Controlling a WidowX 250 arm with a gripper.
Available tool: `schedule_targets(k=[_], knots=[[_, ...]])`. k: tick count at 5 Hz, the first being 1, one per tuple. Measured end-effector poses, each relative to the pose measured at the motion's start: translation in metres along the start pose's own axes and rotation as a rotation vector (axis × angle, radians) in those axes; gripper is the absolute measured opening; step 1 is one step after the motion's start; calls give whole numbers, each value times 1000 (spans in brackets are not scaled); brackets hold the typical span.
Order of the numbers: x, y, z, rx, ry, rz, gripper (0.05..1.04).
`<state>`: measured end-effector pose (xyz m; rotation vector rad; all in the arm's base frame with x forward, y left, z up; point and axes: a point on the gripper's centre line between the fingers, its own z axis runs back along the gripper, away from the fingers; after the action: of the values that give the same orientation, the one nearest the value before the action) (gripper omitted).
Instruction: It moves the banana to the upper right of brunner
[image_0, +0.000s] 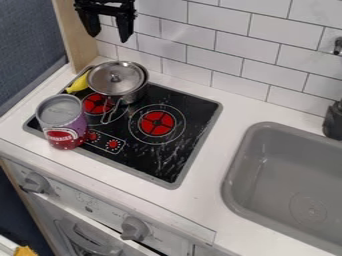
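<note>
Camera view: gripper (108, 37) fingers wide apart, nothing held, banana (79, 84) at their 7 o'clock, snug by the lidded saucepan (134, 94) at 10 o'clock on the stovetop (160, 162), long axis roughly 1-to-7.

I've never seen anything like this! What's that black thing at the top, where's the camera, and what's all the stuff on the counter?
The black thing is a robot's gripper, a bit like a hand with two fingers. They are spread apart with nothing between them, so it holds nothing. The camera looks down at a slant over a toy kitchen.

On the black stove top with red burner pictures sits a shiny pot with a lid. A yellow banana peeks out on its left. In front is a purple and red can, and a grey sink is on the right.
</note>
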<state>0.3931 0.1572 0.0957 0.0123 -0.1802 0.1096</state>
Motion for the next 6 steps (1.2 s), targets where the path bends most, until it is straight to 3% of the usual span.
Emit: schedule_targets(k=[1,4,6], knots=[[-6,-1,-18,-13,44,-1,1001],[-29,47,-29,9,49,-71,1001],[-51,72,-42,71,81,-184,1001]])
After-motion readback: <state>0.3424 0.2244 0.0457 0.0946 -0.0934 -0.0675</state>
